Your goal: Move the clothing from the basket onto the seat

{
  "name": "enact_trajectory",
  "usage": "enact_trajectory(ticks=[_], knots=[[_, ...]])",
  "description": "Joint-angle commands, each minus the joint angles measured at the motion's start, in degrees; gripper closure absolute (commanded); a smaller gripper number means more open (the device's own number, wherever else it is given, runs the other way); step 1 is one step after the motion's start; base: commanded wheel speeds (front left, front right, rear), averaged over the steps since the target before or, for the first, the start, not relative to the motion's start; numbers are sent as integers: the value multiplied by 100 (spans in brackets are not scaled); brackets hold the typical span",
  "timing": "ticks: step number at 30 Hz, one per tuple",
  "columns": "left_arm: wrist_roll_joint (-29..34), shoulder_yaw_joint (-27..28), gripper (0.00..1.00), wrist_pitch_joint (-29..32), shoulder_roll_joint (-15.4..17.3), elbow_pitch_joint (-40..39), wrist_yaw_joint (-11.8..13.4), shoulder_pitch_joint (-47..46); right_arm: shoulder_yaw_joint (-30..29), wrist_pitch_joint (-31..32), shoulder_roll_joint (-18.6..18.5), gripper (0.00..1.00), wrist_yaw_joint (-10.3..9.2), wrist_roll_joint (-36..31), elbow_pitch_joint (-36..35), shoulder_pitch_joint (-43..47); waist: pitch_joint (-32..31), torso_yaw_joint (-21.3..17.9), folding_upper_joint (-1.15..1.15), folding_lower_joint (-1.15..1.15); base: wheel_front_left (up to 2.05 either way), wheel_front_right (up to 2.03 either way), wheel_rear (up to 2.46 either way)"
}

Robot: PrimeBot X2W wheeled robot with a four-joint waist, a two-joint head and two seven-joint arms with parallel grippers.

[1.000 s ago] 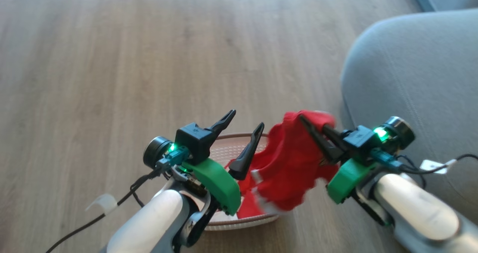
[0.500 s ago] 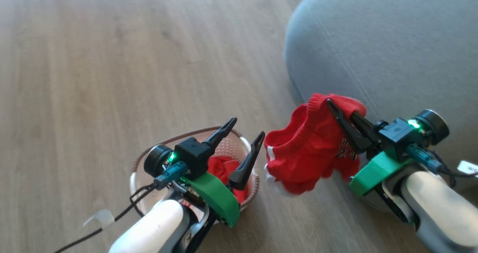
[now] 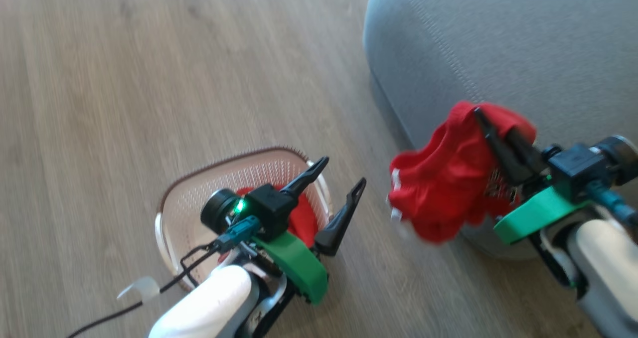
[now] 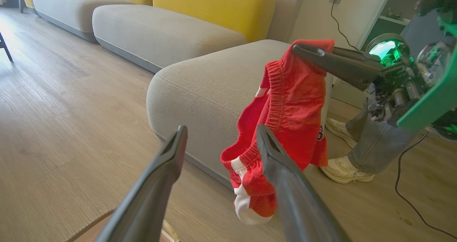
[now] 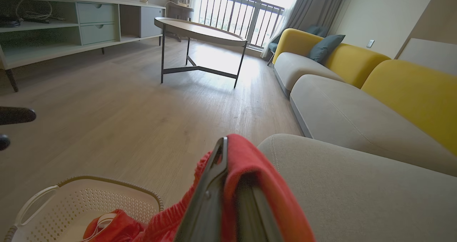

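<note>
Basket (image 3: 199,198): one; cream perforated plastic, brown braided-look rim, rounded corners; stands on the wood-plank floor (image 3: 124,79).
Left gripper (image 3: 343,171): fingers spread wide, holding nothing; above the basket's right edge.
Basket garment (image 3: 302,224): one; soft red fabric bunched inside the basket, at 7 o'clock of the left fingertips, partly hidden by the wrist.
Held garment (image 3: 443,188): one; red fabric with ribbed band and white trim; draped over the right fingertips, hanging toward 8 o'clock, clear of the floor.
Right gripper (image 3: 492,122): fingers narrowed onto the held garment's fold.
Seat (image 3: 498,39): one; grey woven upholstery, rounded corner, pale double stitching; at 1 o'clock of the held garment.
</note>
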Motion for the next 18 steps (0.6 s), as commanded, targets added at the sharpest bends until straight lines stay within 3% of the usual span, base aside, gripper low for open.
enact_trajectory(ticks=[1,9,18], knots=[[60,174,0,22,48,-227,-37,-379,-145,-21,-49,100,40,-24,-205,-30,295,186,0,0,0,0,0],[251,192,0,206,96,-288,-101,-939,-1001,-105,205,100,40,547,145,-701,1308,640,0,0,0,0,0],[307,246,0,129,-87,-194,-135,-1390,-2085,57,-155,100,40,894,1010,-2306,2238,1267,0,0,0,0,0]])
